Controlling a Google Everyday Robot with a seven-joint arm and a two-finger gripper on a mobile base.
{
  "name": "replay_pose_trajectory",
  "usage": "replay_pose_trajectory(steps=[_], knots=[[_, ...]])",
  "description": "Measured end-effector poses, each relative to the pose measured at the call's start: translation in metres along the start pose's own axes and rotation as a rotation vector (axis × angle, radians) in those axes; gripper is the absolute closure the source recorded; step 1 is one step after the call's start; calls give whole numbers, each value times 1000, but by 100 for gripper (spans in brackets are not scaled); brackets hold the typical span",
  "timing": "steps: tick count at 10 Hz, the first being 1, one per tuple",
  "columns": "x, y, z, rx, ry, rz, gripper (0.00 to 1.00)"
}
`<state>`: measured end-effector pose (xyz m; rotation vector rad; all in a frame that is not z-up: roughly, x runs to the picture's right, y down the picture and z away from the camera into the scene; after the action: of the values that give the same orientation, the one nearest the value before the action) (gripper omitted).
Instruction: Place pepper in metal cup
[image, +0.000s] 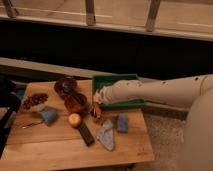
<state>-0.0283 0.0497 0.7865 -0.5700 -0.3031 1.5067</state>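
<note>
Pepper drop, risky spot
Your tool (96, 107) hovers beside the orange-red bowl (75, 103); grip unclear, so you could miss the cup.
</note>
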Motion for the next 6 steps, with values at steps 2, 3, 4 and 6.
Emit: replay_pose_trajectory(steps=[2,3,4,6], knots=[[0,-2,10,-15,5,6,97],[1,-3,15,-24,8,8,87],[2,-3,18,-30,10,8,78],[3,-3,24,-46,11,0,58]])
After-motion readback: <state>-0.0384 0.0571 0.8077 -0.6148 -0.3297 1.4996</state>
